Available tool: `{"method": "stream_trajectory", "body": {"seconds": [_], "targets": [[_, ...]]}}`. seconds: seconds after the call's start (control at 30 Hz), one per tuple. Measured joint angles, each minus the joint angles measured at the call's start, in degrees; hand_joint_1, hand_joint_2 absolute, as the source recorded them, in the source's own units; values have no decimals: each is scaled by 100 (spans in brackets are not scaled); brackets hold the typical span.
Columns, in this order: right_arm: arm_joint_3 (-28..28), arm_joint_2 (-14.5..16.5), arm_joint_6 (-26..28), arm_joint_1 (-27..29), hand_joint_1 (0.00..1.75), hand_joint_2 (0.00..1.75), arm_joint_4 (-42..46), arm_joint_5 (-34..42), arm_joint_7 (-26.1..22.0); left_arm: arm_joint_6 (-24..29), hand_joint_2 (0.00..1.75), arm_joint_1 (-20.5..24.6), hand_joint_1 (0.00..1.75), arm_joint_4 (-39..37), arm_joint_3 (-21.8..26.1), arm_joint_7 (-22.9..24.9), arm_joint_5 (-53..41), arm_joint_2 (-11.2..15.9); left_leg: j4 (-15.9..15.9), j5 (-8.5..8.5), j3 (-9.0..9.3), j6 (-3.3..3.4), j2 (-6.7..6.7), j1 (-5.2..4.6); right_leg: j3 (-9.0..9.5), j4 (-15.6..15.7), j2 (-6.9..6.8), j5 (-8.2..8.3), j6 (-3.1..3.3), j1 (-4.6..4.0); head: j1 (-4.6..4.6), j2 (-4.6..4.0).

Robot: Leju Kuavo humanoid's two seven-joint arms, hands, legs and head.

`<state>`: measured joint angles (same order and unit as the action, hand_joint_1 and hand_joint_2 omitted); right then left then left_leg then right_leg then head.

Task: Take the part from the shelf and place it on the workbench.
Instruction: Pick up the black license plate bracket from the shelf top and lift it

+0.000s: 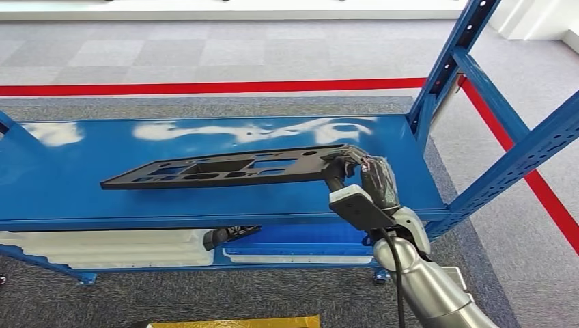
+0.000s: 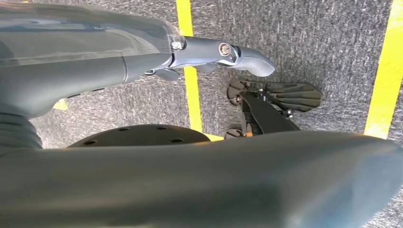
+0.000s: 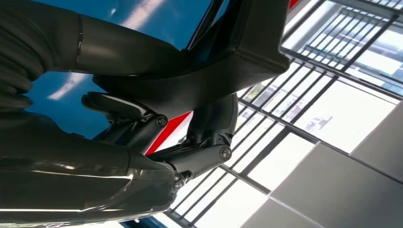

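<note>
Part [image 1: 225, 168] — a flat black plate — is clamped at one end by right hand [image 1: 365, 179] fingers, lifted off the blue shelf [image 1: 61, 178]; left hand [image 2: 142, 95] fingers unclear.

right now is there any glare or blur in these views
Head view: white glare patches streak the blue shelf behind the black part, which stays sharp. Right wrist view: the right robot hand is dark against bright windows. Left wrist view: near surfaces soft, carpet sharper.
</note>
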<state>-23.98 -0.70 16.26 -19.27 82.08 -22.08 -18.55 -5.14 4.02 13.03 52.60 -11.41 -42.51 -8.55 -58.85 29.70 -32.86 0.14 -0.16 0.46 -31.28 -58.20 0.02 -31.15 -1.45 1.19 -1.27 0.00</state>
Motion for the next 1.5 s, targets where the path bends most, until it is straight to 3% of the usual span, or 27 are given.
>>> {"method": "stream_trajectory", "body": {"seconds": [0.97, 1.5], "targets": [[-284, 2, -1099, 126, 175, 175, 684, 1766, -172, 20, 0, -1, 0, -2, 157, -155, -20, 0, 0, 0, -1, 0, 0, 0, 0, 0, 0, 0, 0, 0, 0, 1], [-508, -56, -1329, 161, 175, 175, 998, 1933, -197, 28, 0, -6, 0, -2, 161, -598, -179, 6, 0, 0, 0, 0, 0, 0, 0, 0, 0, 0, 0, 0, 0, 0]]}}
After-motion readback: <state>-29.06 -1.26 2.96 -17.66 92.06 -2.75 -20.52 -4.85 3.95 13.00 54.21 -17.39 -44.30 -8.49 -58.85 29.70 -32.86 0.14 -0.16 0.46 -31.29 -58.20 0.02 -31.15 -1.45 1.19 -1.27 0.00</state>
